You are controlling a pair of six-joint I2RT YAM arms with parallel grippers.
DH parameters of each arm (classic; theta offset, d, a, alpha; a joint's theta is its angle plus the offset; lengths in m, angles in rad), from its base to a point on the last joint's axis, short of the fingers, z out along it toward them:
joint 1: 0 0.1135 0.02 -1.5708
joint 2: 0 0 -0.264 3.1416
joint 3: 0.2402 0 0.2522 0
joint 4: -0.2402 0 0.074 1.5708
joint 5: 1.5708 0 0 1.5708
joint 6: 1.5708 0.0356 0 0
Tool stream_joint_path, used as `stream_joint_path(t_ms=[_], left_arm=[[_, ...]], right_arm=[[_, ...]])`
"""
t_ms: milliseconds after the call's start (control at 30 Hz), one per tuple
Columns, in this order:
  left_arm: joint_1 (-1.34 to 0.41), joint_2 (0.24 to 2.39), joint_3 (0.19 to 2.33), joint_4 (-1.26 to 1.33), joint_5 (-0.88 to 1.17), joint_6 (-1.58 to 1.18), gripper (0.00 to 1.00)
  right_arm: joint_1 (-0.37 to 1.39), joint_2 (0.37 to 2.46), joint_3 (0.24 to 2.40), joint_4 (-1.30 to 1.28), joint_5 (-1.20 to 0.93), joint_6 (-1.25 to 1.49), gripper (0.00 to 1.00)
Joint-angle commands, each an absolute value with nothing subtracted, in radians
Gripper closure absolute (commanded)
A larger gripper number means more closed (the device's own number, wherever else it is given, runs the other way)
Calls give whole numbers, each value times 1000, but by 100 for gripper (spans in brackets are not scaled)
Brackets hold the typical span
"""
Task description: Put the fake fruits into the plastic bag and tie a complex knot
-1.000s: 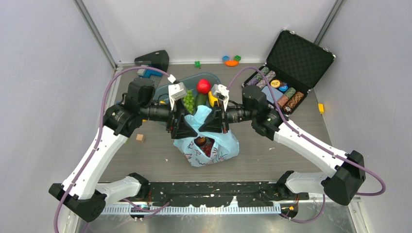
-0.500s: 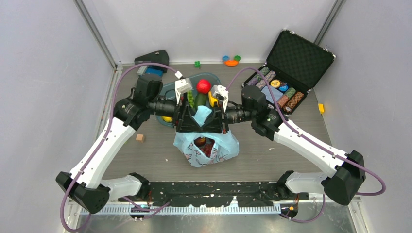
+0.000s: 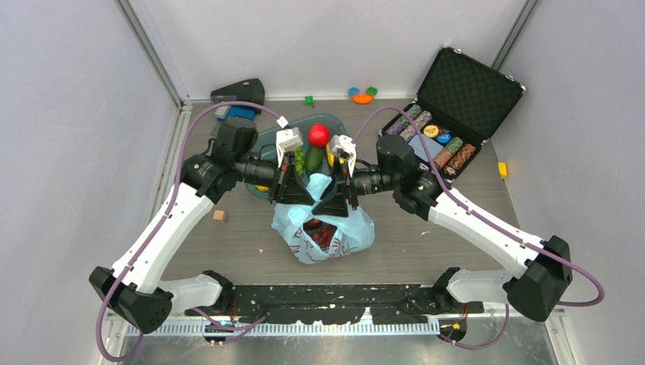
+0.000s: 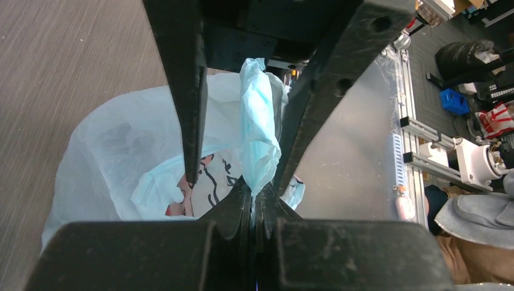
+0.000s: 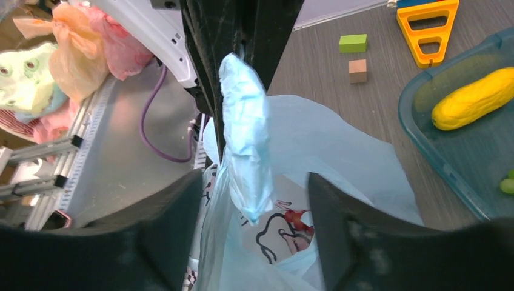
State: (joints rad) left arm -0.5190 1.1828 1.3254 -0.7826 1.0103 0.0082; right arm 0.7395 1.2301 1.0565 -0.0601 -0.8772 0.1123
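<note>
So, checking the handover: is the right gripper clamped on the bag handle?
No, the right gripper stands open, the handle hanging between its spread fingers.

Bright, even overhead light; soft faint shadows on the bench (image 3: 243, 251). Top view sharp, no glare. Wrist views: close-up black jaws blurry and dark, pale bag (image 4: 109, 151) slightly washed out, edges stretched.

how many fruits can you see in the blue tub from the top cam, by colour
red fruit: 1
yellow fruits: 2
green fruits: 2
total: 5 in view; the arms hide part of the tub
</note>
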Motion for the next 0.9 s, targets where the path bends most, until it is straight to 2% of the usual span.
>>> stream_joint_path(t_ms=[0, 33, 100, 333, 400, 467, 500, 533, 567, 600, 667, 767, 867], left_arm=[[-522, 1152, 1306, -723, 1023, 10, 100], [-522, 1148, 1302, -715, 1023, 8, 100], [-522, 1143, 1293, -701, 1022, 5, 100], [-522, 1141, 1288, -696, 1019, 6, 100], [-522, 1140, 1286, -700, 1015, 6, 100], [-522, 1140, 1286, -699, 1016, 5, 100], [-522, 1141, 1287, -699, 1016, 6, 100], [-522, 1142, 1287, -699, 1016, 6, 100], [-522, 1143, 1288, -701, 1015, 6, 100], [-522, 1141, 1289, -702, 1014, 5, 100], [-522, 1143, 1289, -708, 1007, 5, 94], [-522, 1148, 1294, -724, 986, 9, 87], [-522, 1146, 1294, -732, 978, 15, 85]], right_arm=[[700, 1176, 1103, -36, -885, 141, 20], [695, 1172, 1110, -34, -879, 148, 16], [686, 1163, 1126, -33, -867, 169, 14], [684, 1192, 1176, -10, -818, 249, 17], [684, 1200, 1176, 12, -822, 266, 23], [685, 1203, 1175, 45, -826, 281, 34], [686, 1203, 1174, 51, -826, 288, 47], [686, 1202, 1174, 60, -827, 291, 65], [685, 1200, 1173, 62, -825, 292, 74], [685, 1193, 1171, 64, -822, 292, 88], [685, 1182, 1166, 65, -807, 286, 94], [686, 1161, 1162, 42, -777, 259, 95], [684, 1142, 1168, 13, -755, 233, 95]])
